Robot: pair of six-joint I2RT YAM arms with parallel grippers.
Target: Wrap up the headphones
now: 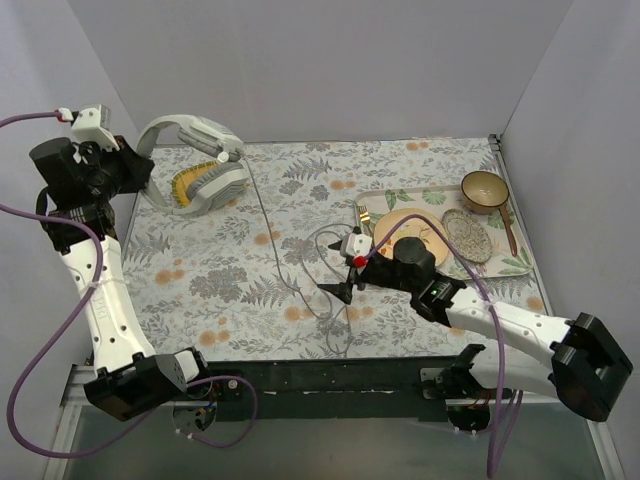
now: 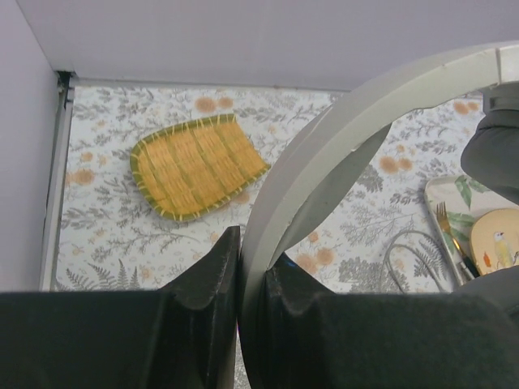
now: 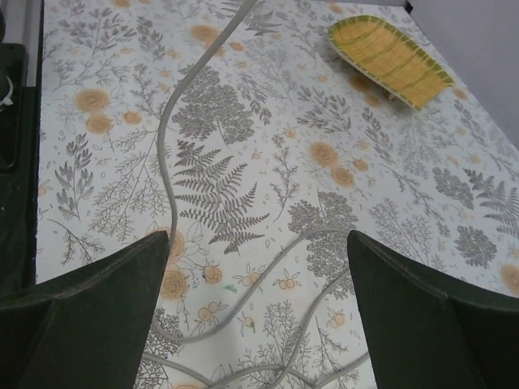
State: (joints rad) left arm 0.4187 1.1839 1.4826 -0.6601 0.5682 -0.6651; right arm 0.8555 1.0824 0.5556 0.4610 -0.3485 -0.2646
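Observation:
The light grey headphones hang lifted at the back left, above a yellow woven tray. My left gripper is shut on the headband, which stands pinched between the jaws of my left gripper. The thin grey cord runs from the earcup down to loose loops on the table's middle. My right gripper is open and well above those loops. In the right wrist view the cord lies on the cloth between the spread jaws of my right gripper, untouched.
A leaf-print tray at the right holds a yellow plate, a speckled dish, a wooden bowl and a fork. The woven tray shows in both wrist views. Walls enclose three sides.

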